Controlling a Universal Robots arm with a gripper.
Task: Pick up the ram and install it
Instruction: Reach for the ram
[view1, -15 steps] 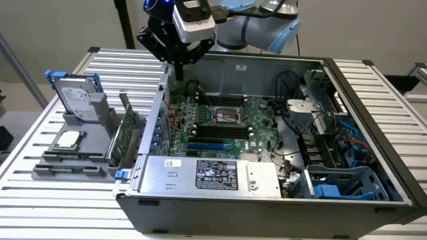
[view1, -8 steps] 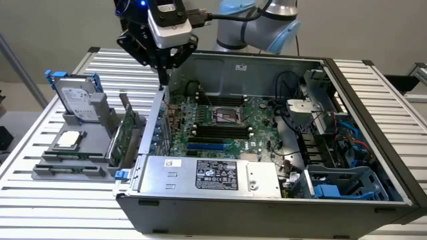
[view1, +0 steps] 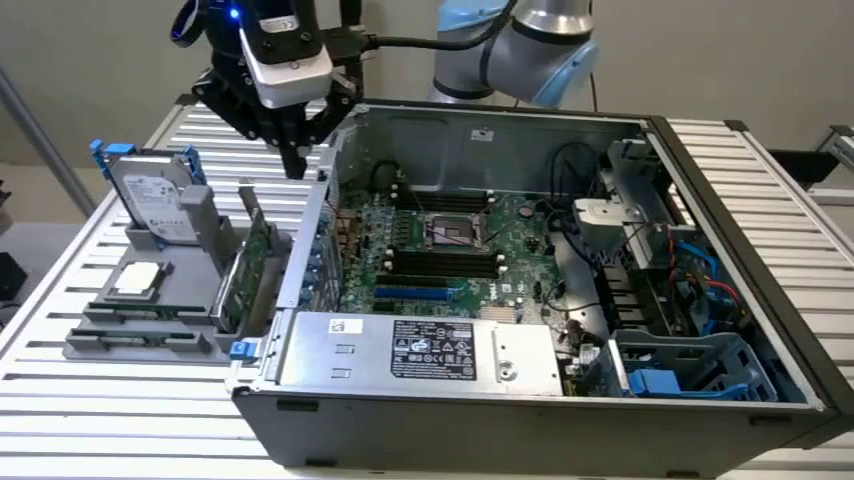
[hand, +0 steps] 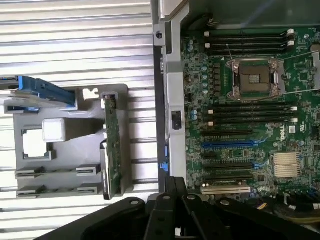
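the hand (view1: 296, 165) hangs at the far left of the scene on an arm (view1: 534, 50) that reaches in from behind the case. it points straight down, and its dark fingers come together to a tip, clenched on nothing that can be seen. the tip is up in the air over the far end of the computer case's (view1: 534, 440) left wall, well apart from the parts below. in the wrist view the closed hand (hand: 175, 186) sits above that wall (hand: 167, 100).

at the exterior view's left, a grey holder (view1: 134, 345) lies on the slatted desk (view1: 80, 400). a silver hard drive (view1: 154, 200) with blue rails stands upright at the holder's far end. a square processor chip (view1: 140, 280) lies flat in a pocket nearer the camera. just near of the chip is the ram (view1: 140, 312), a thin dark green strip on edge in a slot of the holder. an expansion card (view1: 247, 280) stands upright along the holder's right side, just beside the case.

the case lies open on its side. inside it the green motherboard (view1: 494, 230) shows a processor socket (view1: 447, 232) with rows of black memory slots (view1: 441, 262) on its near side. a power supply (view1: 414, 350) fills the near left corner, and a blue drive cage (view1: 681, 370) sits at the near right.
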